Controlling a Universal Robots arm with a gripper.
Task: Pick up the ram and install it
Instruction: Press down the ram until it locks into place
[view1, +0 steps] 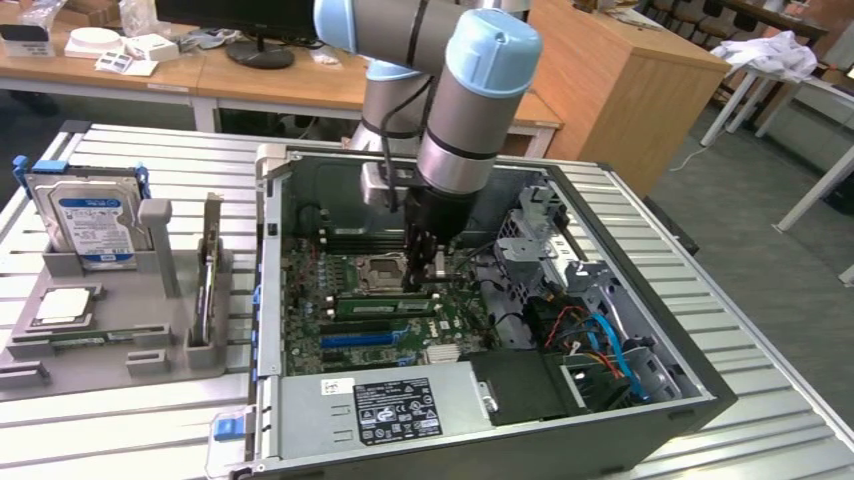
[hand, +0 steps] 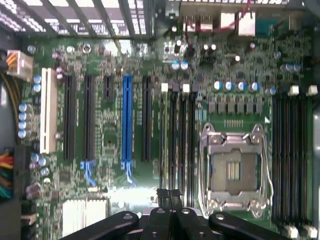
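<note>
The open computer case (view1: 641, 400) lies on the slatted table with its motherboard (view1: 350, 345) facing up. A long narrow green ram stick (view1: 384, 305) stands on edge in a slot beside the CPU socket (view1: 384, 268). My gripper (view1: 427, 285) reaches straight down into the case, fingers shut, its tips at the right end of that stick as the exterior view shows it. In the wrist view my gripper (hand: 169, 197) is pressed together with nothing between the fingers, directly over the black memory slots (hand: 178, 140) next to the CPU socket (hand: 235, 170).
A grey parts tray (view1: 27, 375) at the exterior view's left holds a hard drive (view1: 91, 220), a square silver chip (view1: 64, 305), an upright holder (view1: 208, 285) and a narrow green board (view1: 87, 340). Drive cage and cables (view1: 601, 350) crowd the case's right. Power supply (view1: 387, 405) sits in front.
</note>
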